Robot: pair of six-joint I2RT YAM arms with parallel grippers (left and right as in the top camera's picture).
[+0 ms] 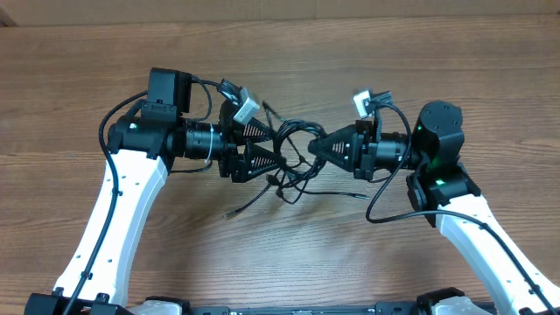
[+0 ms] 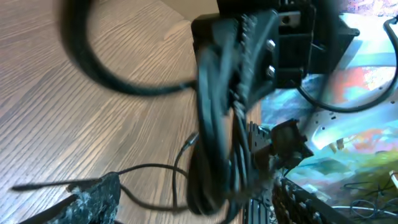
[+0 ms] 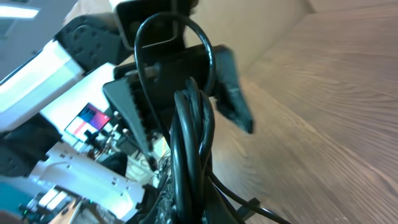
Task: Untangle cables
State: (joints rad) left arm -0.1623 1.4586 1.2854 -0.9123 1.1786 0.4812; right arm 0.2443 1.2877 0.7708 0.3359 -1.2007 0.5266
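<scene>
Cables [image 1: 284, 182] bunched at middle of table [image 1: 437, 70], between my two grippers. Right gripper [image 1: 317, 146] pressed together, pinching right side of tangle. Left gripper [image 1: 271, 145] spread, fingers flanking left loops; contact unclear. Two loose ends trail toward near edge. Thick arm wires [image 1: 371, 210] arc beside wrists.
</scene>
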